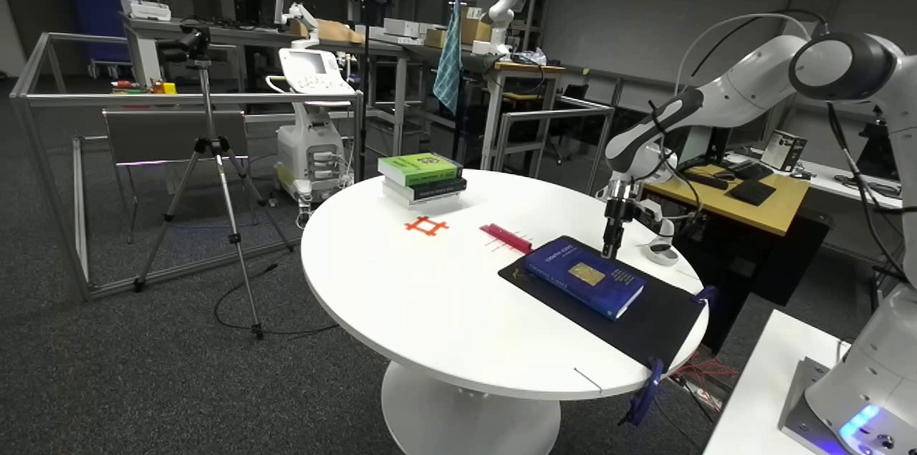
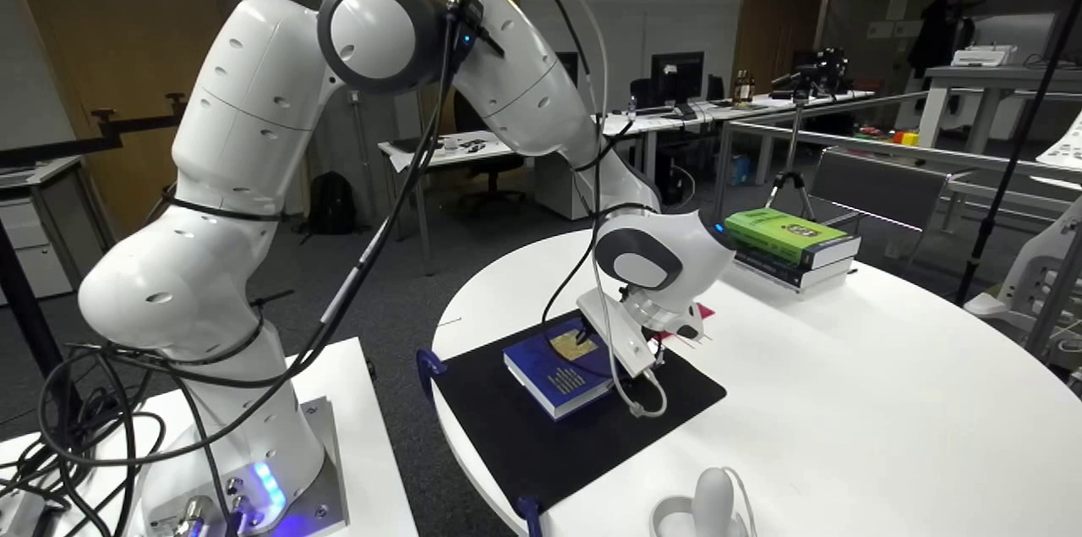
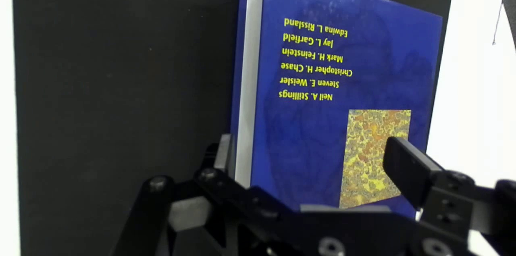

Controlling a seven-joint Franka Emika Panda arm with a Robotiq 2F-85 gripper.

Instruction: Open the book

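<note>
- Lying flat and closed, the dark navy-blue hardcover book (image 3: 314, 127) with white pages rests on a black rectangular mat (image 1: 666, 319) near the edge of a round white table (image 1: 430, 297).
- Its glossy cover carries a mottled tan-and-yellow picture (image 3: 369, 151) and yellow lettering (image 3: 312, 69), six names that read upside down in the wrist view.
- In that view the black two-fingered gripper (image 3: 313, 157) has its fingers (image 3: 405, 167) spread well apart.
- One fingertip (image 3: 223, 152) stands just beside the white page edge; the other overlaps the mottled picture (whether either touches the book, I cannot tell).
- In both exterior views the jointed white robot arm (image 2: 245, 97) reaches over the table, its lower end close to the book.
- Two dark blue clamps (image 1: 647, 394) sit at mat corners on the table's rim.
- Well apart from the book stands a stack of books (image 1: 423, 175) topped by a lime-green one.
- Between stack and mat lie an orange hash-shaped frame (image 1: 427, 226) and a crimson bar (image 1: 507, 238) with thin spikes, the bar nearer the mat.
- A white handheld controller (image 2: 714, 507) with a ring is near the mat.
</note>
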